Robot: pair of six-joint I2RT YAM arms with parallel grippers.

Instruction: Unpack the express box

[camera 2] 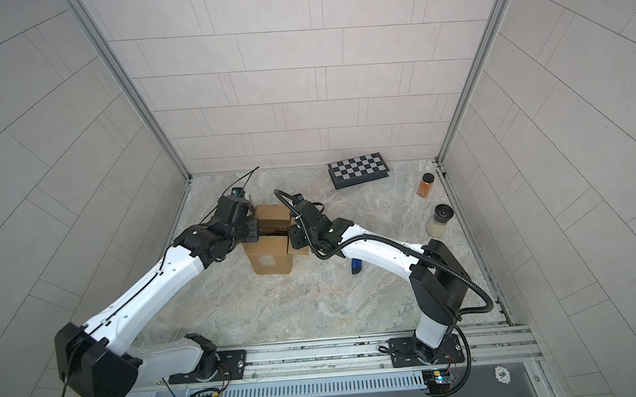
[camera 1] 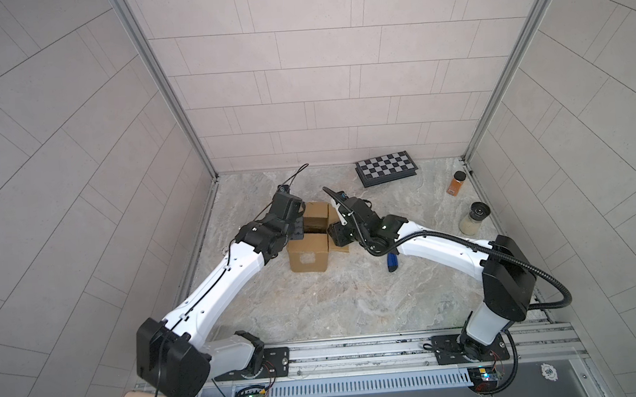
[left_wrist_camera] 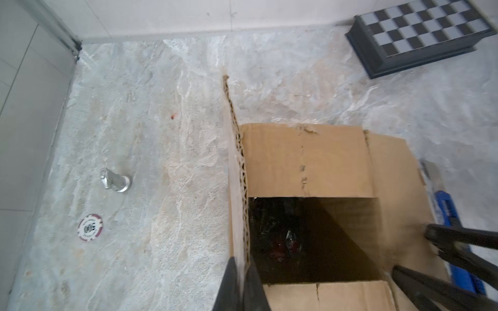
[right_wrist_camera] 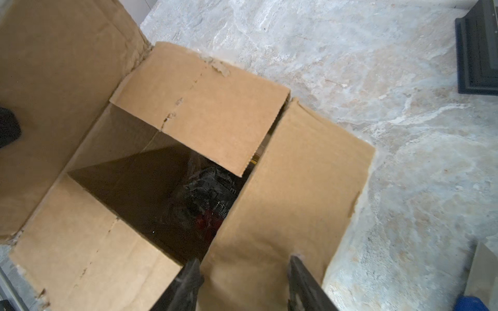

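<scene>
Marbled stone-look table (camera 1: 353, 299): express box (camera 1: 308, 258), brown corrugated cardboard, stood left of centre, flaps open. Left hand (left_wrist_camera: 241, 285) pinched the express box by its upright side flap's raw edge. Right hand (right_wrist_camera: 244, 277), spread, lay over the opposite flap. Dark crinkled wrapping (right_wrist_camera: 207, 188) lay inside, below both.

The left hand (left_wrist_camera: 241, 272) is pinched closed; the right hand (right_wrist_camera: 242, 261) hangs partly open, facing it.
</scene>
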